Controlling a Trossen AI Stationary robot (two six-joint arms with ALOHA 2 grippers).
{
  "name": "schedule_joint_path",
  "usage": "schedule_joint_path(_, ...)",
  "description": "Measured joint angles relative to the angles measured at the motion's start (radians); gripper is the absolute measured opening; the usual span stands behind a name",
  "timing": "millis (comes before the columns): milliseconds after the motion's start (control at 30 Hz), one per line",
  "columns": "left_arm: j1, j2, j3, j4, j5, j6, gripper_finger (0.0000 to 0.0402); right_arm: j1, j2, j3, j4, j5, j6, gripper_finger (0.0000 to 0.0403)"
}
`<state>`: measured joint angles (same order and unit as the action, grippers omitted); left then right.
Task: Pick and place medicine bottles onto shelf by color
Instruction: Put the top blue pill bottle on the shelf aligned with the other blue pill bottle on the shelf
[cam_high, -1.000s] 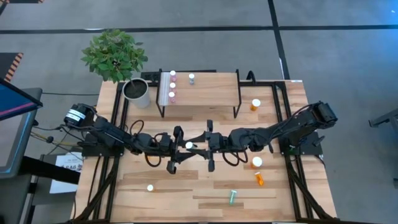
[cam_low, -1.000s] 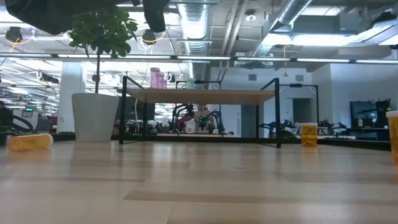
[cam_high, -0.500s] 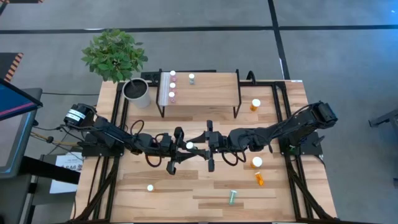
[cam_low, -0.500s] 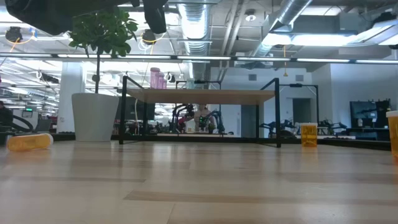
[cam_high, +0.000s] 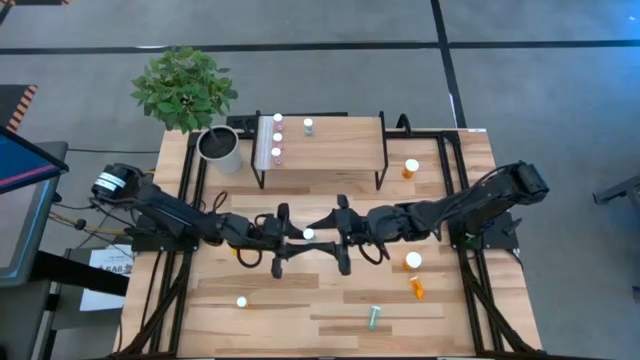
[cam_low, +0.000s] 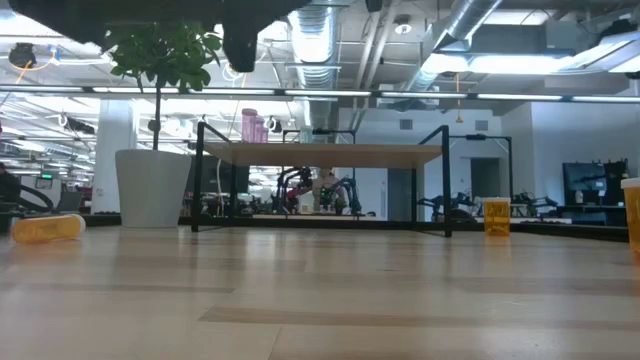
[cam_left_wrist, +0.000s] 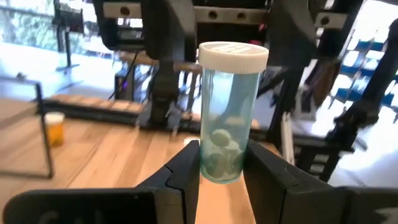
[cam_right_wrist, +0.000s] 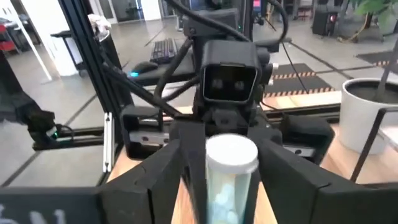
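Above the table's middle, a teal medicine bottle (cam_left_wrist: 225, 130) with a white cap (cam_high: 308, 235) stands upright in the air. My left gripper (cam_left_wrist: 221, 177) is shut on it, coming from the table's left. From the right comes my right gripper (cam_right_wrist: 230, 186). It is open, with a finger on each side of the same bottle (cam_right_wrist: 229, 171) and a gap to each. The shelf (cam_high: 335, 145) at the far middle carries three pink bottles (cam_high: 277, 137) on its white strip and one teal bottle (cam_high: 308, 126). My left gripper pinches the lower part of the bottle's teal body (cam_left_wrist: 217, 168) between its two fingers. The fingers lie level, coming from the table's left, across the bottle. The bottle stands upright with its cap up, lifted clear of the table.
Loose on the table are an orange bottle (cam_high: 410, 168) at the far right, a larger orange one (cam_high: 413, 261), a lying orange one (cam_high: 417, 288), a lying teal one (cam_high: 373, 317) and a small upright one (cam_high: 241, 300). A plant pot (cam_high: 220, 148) stands left of the shelf.
Both grippers have stayed at the table's middle and tipped up toward level. The bottle between them has shifted slightly toward the right edge, still clear of the table.
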<state>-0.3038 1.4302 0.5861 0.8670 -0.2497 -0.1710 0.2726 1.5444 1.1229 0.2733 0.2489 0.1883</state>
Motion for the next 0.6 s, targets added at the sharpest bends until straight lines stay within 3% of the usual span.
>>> schedule_joint_path(267,0.000,-0.096,0.000,-0.243,-0.048,-0.007,0.0092,-0.029,-0.013,0.000,-0.081,-0.039,0.051,0.0242)
schedule_joint_path(600,0.000,-0.097,0.000,-0.274,-0.063,0.003,0.0092,-0.074,0.016,0.000,-0.079,-0.098,0.095,0.0243)
